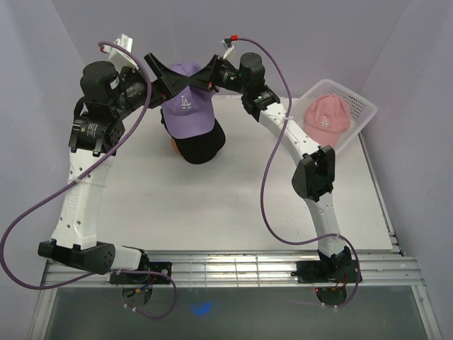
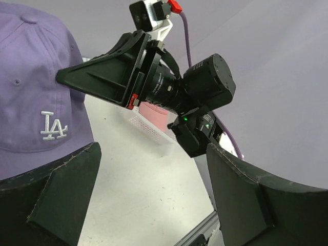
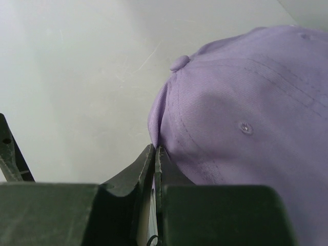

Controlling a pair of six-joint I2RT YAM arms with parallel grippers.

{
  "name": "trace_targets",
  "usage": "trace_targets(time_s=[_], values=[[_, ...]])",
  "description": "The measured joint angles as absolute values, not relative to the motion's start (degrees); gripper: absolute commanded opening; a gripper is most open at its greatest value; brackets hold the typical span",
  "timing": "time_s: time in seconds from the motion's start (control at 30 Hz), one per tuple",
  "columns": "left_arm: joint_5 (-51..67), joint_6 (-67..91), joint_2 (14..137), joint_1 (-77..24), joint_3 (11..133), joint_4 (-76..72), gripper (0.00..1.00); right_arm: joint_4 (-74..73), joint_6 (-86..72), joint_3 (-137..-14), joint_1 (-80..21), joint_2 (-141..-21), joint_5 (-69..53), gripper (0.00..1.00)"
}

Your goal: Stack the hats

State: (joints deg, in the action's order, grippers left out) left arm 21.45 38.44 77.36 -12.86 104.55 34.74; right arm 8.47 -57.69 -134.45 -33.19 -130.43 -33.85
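A lavender cap (image 1: 185,106) with a white LA logo hangs above a black cap (image 1: 204,146) at the back middle of the table. My right gripper (image 1: 197,81) is shut on the lavender cap's right side. In the right wrist view its jaws (image 3: 155,154) pinch a fold of the lavender fabric (image 3: 246,113). My left gripper (image 1: 158,74) is open and empty, just left of the cap. In the left wrist view (image 2: 154,197) the cap (image 2: 31,87) sits at the left beyond my wide-apart fingers (image 2: 66,200). A pink cap (image 1: 327,113) lies in the basket.
A white mesh basket (image 1: 361,106) stands at the back right, turned at an angle on the table. A sliver of a tan wooden stand (image 1: 173,144) shows under the black cap. Purple cables loop from both arms. Pale walls close in the back and sides.
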Motion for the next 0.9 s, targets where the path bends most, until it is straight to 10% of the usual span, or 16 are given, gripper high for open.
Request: trace_targets(time_s=[0.9], values=[[20.49,36.86,77.01,-12.86,101.95,34.68,0.94,2.79,-54.78,-121.56,-30.2,-127.22,-36.29,0.08]])
